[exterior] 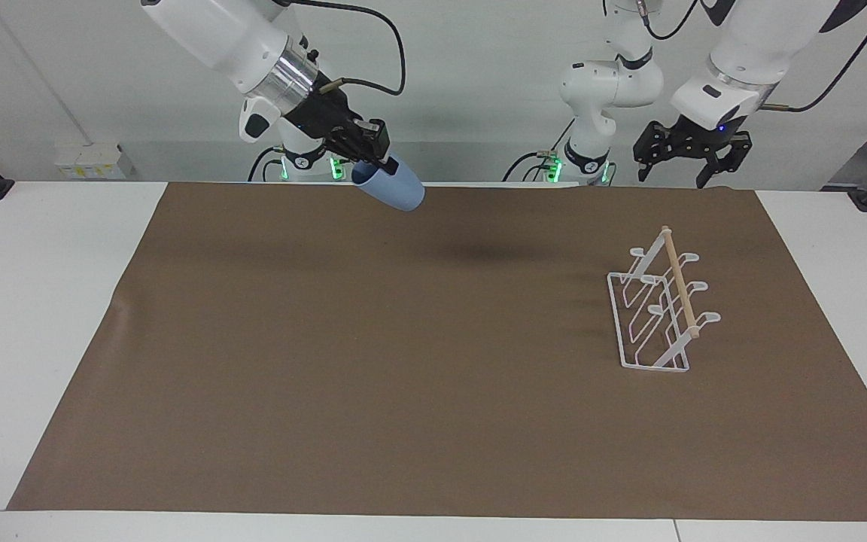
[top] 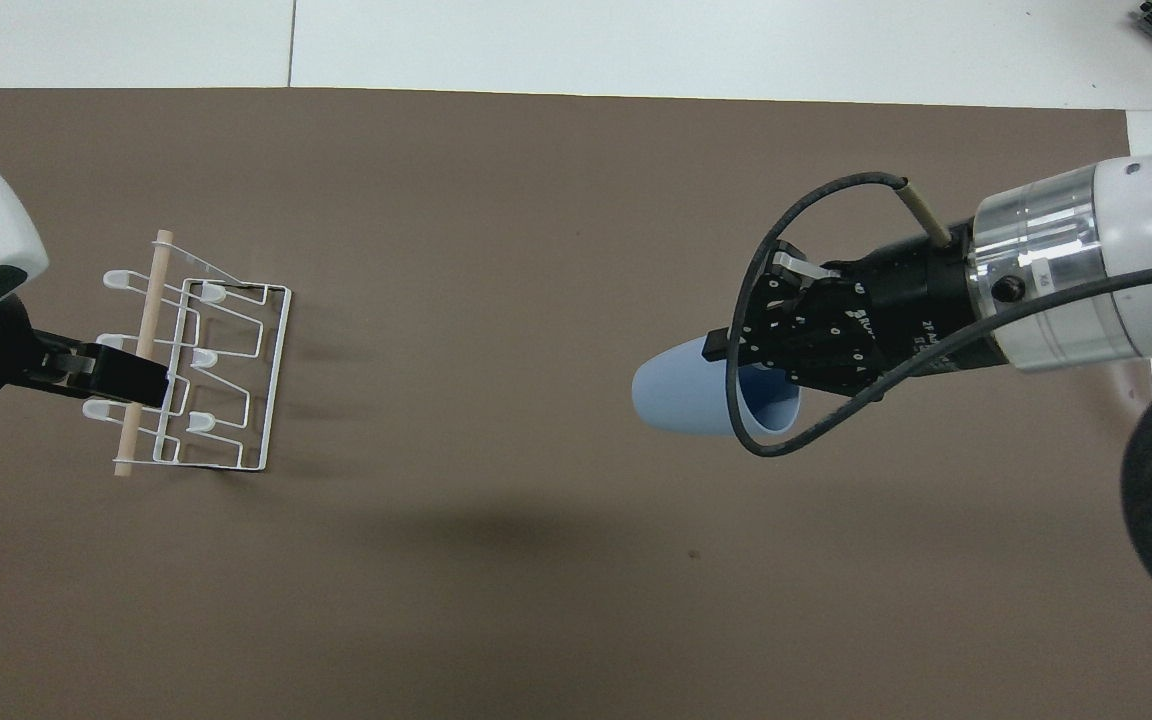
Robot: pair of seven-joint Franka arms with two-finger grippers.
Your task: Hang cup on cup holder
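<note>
Here, facing the robots, we see the right gripper clamped on the cup's rim, high over the brown mat; the left gripper hangs open. Overhead, the cup holder stands at the left arm's end, well apart from the tilted cup.

Right arm reaching in high from its end of the table, wrist angled down, right gripper clamped tight, raised in the air, left gripper fingers spread, pointing down, raised over the cup holder
</note>
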